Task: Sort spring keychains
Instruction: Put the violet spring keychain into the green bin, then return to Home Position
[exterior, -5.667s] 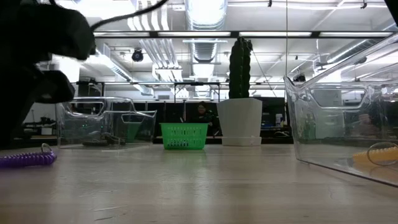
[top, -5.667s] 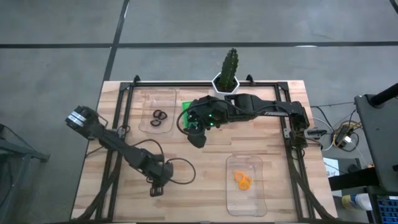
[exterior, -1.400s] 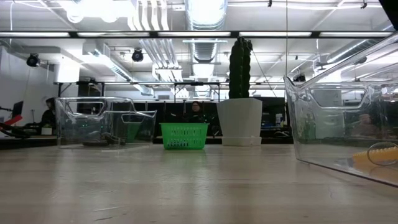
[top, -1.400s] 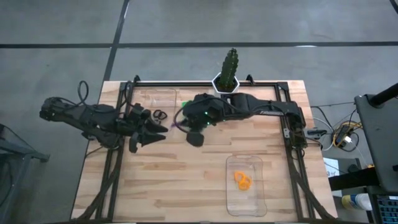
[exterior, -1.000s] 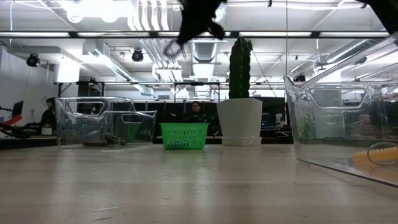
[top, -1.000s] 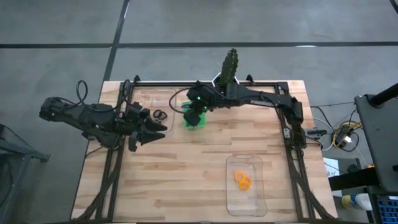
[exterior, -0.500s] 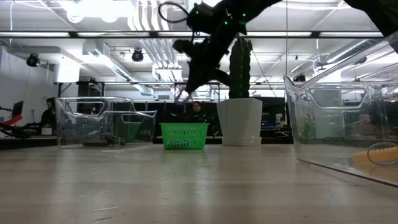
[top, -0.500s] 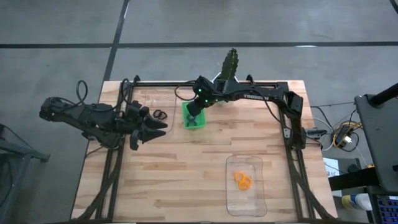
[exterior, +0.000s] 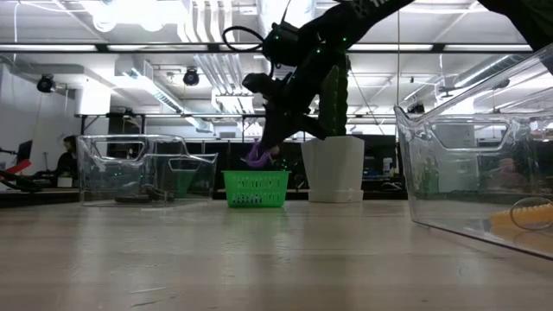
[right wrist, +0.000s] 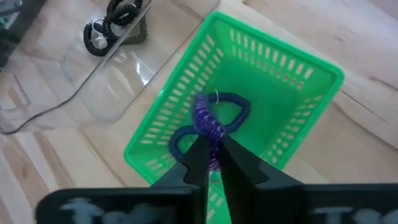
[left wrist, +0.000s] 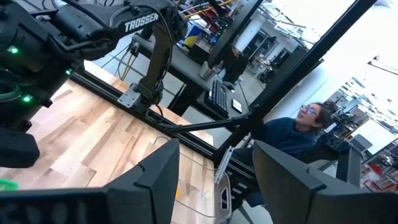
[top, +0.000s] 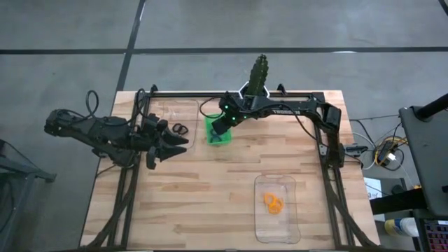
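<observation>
A purple spring keychain (right wrist: 224, 107) hangs just above the green bin (top: 218, 134), with my right gripper (right wrist: 216, 154) shut on it. In the low view the keychain (exterior: 257, 155) sits a little over the bin's rim (exterior: 255, 174). My left gripper (top: 173, 144) stands open and holds nothing, at the table's left beside the far clear tray (top: 183, 110), where black keychains (top: 180, 129) lie on the floor. Orange keychains (top: 273, 203) lie in the near clear tray (top: 260, 224). My right gripper pinches the purple keychain's coiled part (right wrist: 210, 130) between its two fingertips (right wrist: 200, 157). The fingers come from above, slanting down. The loop hangs beyond the fingers over the bin's inside, clear of its rim and floor.
A cactus in a white pot (top: 256, 87) stands at the far edge behind the bin. A black frame (top: 323, 140) runs along the table's sides. Bare wood lies between the trays. A person (left wrist: 292, 134) sits beyond the table.
My right gripper has gone down toward the green bin with the purple keychain, which now hangs just above the rim. The keychain stays pinched between the fingers.
</observation>
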`<state>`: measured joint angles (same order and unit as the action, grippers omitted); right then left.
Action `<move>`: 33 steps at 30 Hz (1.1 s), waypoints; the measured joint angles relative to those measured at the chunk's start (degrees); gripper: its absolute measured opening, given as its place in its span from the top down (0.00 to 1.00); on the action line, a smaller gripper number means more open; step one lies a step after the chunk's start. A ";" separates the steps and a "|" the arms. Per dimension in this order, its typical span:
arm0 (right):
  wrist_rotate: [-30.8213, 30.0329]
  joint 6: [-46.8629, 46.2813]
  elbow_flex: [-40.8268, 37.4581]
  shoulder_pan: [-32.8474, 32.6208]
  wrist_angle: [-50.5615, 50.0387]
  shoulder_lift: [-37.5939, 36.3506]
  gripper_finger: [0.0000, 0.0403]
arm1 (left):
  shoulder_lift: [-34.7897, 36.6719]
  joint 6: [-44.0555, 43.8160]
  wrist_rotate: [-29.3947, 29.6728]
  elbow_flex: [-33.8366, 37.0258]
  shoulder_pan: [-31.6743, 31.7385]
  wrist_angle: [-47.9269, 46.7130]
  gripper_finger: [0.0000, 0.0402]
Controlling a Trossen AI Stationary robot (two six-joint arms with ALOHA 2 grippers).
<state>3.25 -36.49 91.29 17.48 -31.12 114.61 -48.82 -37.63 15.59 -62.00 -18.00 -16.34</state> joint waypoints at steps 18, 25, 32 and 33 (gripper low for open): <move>7.66 0.81 0.07 -1.40 1.63 0.44 0.63 | 0.00 0.95 0.20 0.00 0.00 -0.24 0.51; 10.99 4.73 0.09 -5.77 6.75 -1.62 0.95 | 0.04 3.11 2.13 0.04 -0.01 -6.11 0.66; 12.58 14.09 -0.15 -8.66 12.59 -3.21 0.98 | 1.90 9.56 3.30 0.46 0.83 -11.14 0.97; 14.05 14.51 -0.55 -8.90 14.28 -3.54 0.98 | 2.56 10.80 4.19 0.54 0.95 -12.34 0.98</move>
<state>17.31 -21.98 90.73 8.58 -16.85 111.06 -46.26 -26.83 19.79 -61.46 -17.05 -28.68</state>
